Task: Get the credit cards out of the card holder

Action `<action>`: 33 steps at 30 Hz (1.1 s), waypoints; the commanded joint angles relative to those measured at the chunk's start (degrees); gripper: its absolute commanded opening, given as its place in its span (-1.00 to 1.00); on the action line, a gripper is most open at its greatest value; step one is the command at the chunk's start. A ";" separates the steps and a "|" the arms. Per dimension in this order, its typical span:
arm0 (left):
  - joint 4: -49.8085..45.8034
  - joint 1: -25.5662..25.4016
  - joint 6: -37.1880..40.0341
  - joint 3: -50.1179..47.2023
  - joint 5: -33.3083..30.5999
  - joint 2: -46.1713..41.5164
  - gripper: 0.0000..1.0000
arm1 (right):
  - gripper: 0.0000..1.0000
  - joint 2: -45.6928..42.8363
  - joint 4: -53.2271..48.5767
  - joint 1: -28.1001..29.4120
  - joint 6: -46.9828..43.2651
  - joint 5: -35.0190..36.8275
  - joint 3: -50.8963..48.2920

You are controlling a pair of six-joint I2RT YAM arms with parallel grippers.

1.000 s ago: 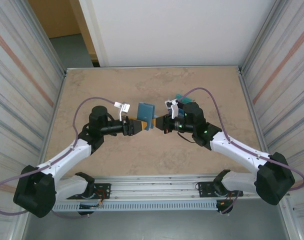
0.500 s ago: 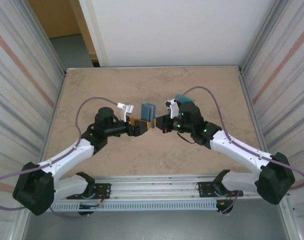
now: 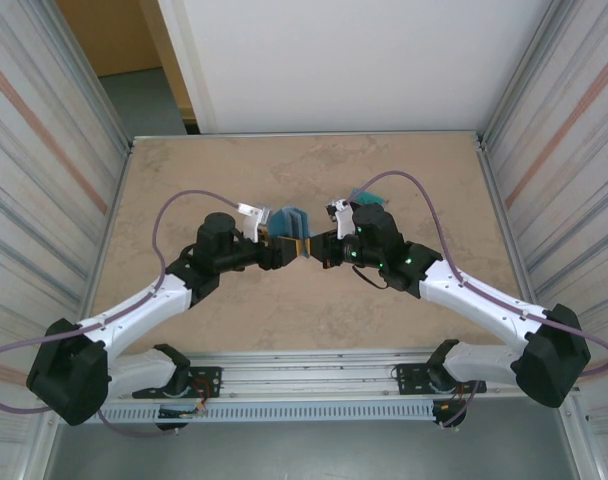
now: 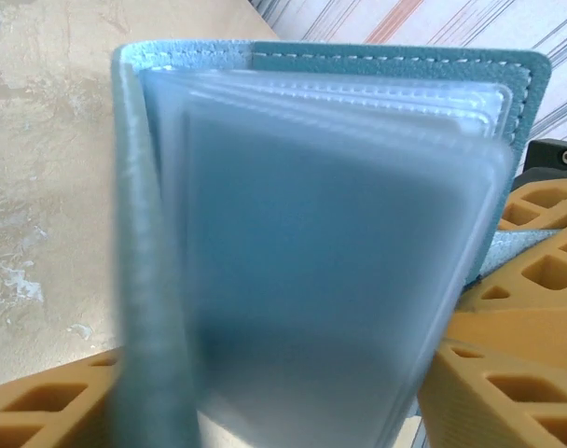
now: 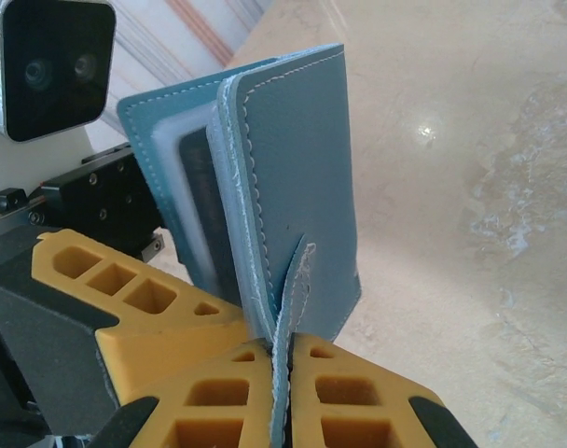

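The teal-blue card holder [image 3: 294, 221] stands on edge above the table's middle, between both grippers. My right gripper [image 5: 282, 350] is shut on its small closure tab [image 5: 297, 280]. A dark credit card [image 5: 198, 191] sits in a clear sleeve inside the half-open cover. My left gripper [image 4: 274, 401] has its yellow fingers [image 4: 512, 373] on either side of the frosted sleeves [image 4: 321, 243]. The jaws stand wide; whether they press the sleeves is unclear. In the top view the left gripper [image 3: 287, 247] faces the right gripper [image 3: 316, 246]. A teal credit card [image 3: 372, 199] lies behind the right wrist.
The beige marbled table [image 3: 234, 170] is walled by corrugated metal panels [image 3: 44, 200] left and right. A metal rail [image 3: 304, 400] runs along the near edge by the arm bases. The left wrist's white camera housing [image 5: 55, 65] sits close behind the card holder.
My left arm has moved right until its fingers reach around the card holder, and its jaws have begun to narrow. The right gripper keeps its hold on the tab, staying in place.
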 commanded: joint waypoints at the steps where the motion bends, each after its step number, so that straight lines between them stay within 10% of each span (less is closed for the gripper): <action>1: -1.46 0.02 1.91 1.68 -1.57 -1.06 0.33 | -1.00 -0.35 0.61 0.51 -1.18 0.60 2.56; 19: -1.46 0.01 1.48 0.87 -1.73 -3.35 -0.63 | -1.00 -1.93 1.67 0.47 -0.38 0.32 1.31; 33: -1.64 -0.05 0.68 0.54 -1.69 -5.42 -1.00 | -0.81 -0.47 0.08 0.49 -0.41 1.34 2.52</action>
